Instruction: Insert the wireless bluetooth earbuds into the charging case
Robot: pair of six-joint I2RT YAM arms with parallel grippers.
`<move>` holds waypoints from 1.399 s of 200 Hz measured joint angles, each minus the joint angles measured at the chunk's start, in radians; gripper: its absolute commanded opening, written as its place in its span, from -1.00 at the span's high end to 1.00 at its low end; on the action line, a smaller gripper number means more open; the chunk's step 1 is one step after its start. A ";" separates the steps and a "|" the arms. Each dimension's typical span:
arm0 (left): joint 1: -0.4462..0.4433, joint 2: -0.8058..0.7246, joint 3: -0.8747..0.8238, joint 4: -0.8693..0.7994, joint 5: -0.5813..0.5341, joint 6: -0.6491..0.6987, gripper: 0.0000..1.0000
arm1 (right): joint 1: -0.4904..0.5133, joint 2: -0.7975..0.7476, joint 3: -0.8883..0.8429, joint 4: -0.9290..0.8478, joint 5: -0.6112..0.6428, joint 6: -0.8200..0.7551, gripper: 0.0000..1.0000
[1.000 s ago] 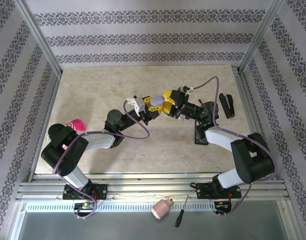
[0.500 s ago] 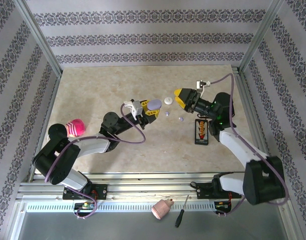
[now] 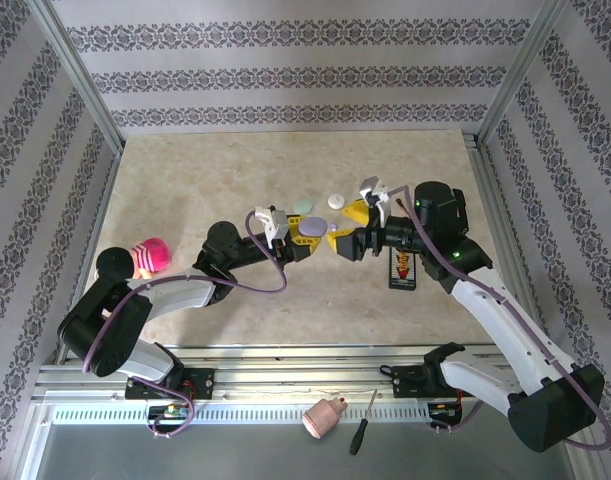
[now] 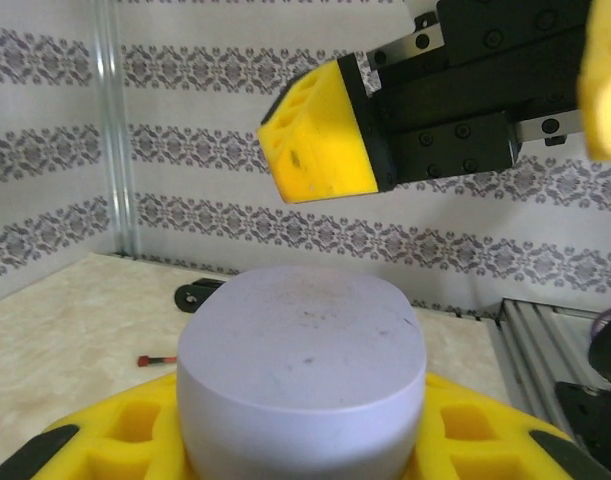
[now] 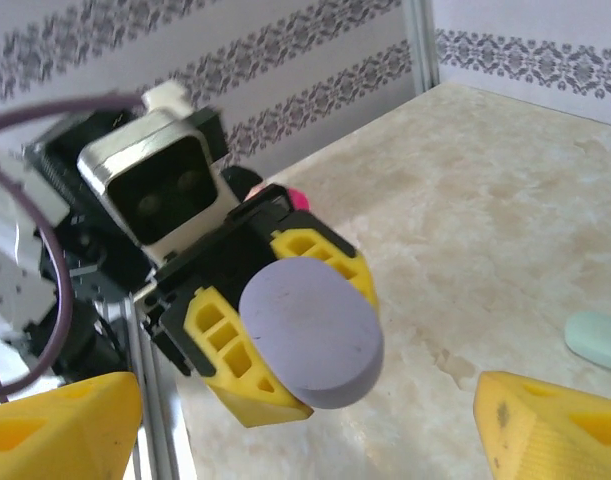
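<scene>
My left gripper [image 3: 307,232] is shut on a lilac pebble-shaped charging case [image 3: 313,221], lifted above the table. In the left wrist view the case [image 4: 301,360] sits closed between my yellow fingers [image 4: 485,430]. My right gripper [image 3: 347,228] stands open facing it, one fingertip on each side, a little apart from the case. From the right wrist the lilac case [image 5: 310,330] appears straight ahead between my spread fingertips [image 5: 555,430]. A small lilac earbud is visible on the table between the grippers in the top view.
A mint case [image 3: 302,206] and a white case [image 3: 336,201] lie on the table behind the grippers. A black device [image 3: 402,266] lies under the right arm. A pink object [image 3: 151,255] sits at the left. A screwdriver [image 3: 363,422] lies off the table's front.
The right gripper drew back to the right, then returned toward the lilac case with its jaws wider. The left gripper kept hold of the case and barely moved.
</scene>
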 measured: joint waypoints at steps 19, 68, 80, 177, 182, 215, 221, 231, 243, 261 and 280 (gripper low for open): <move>0.000 0.000 0.000 0.000 0.026 -0.015 0.36 | 0.041 0.005 0.002 -0.029 0.023 -0.087 -0.71; 0.000 0.000 0.000 0.000 0.055 -0.033 0.36 | 0.083 0.087 0.047 -0.056 0.086 -0.169 -0.69; 0.000 0.000 0.000 0.000 0.059 -0.037 0.35 | 0.083 0.104 0.053 -0.055 0.102 -0.171 -0.69; 0.003 0.002 0.000 0.004 0.060 -0.067 0.35 | 0.085 0.113 0.064 -0.055 0.186 -0.183 -0.68; 0.003 0.002 0.000 0.004 0.060 -0.067 0.35 | 0.085 0.113 0.064 -0.055 0.188 -0.183 -0.68; 0.008 0.002 0.000 0.004 0.055 -0.066 0.36 | 0.083 0.113 0.064 -0.043 0.199 -0.177 -0.68; 0.008 0.002 0.000 0.003 0.053 -0.066 0.37 | 0.083 0.113 0.064 -0.040 0.199 -0.175 -0.68; 0.008 0.002 0.000 0.003 0.053 -0.066 0.36 | 0.082 0.113 0.066 -0.039 0.201 -0.171 -0.68; 0.008 0.002 0.000 0.001 0.052 -0.066 0.36 | 0.082 0.113 0.066 -0.036 0.203 -0.163 -0.68; 0.008 0.002 0.000 0.000 0.050 -0.066 0.37 | 0.082 0.114 0.069 -0.029 0.207 -0.157 -0.68; 0.008 0.002 -0.001 0.000 0.050 -0.066 0.37 | 0.082 0.117 0.078 -0.024 0.210 -0.152 -0.67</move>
